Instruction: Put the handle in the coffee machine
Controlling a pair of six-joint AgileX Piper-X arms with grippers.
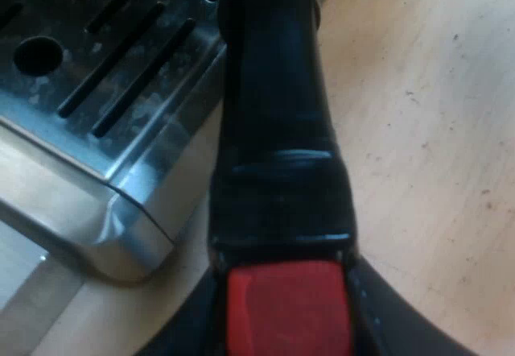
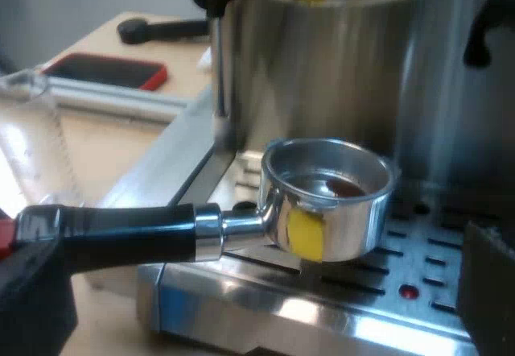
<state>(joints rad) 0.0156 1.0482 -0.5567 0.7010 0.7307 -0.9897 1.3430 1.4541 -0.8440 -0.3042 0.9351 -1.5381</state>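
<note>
Lying level in left gripper [image 1: 288, 324], holder [image 2: 322, 203] points its bowl at machine [image 2: 338, 66]

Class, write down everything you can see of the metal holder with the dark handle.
The metal holder is a shiny steel cup on a black handle ending in red. The cup carries a yellow mark on its side and something dark brown inside. It is held level over the machine's slotted drip tray, open side up, not locked in. The left gripper is shut on the handle's red end.
</note>
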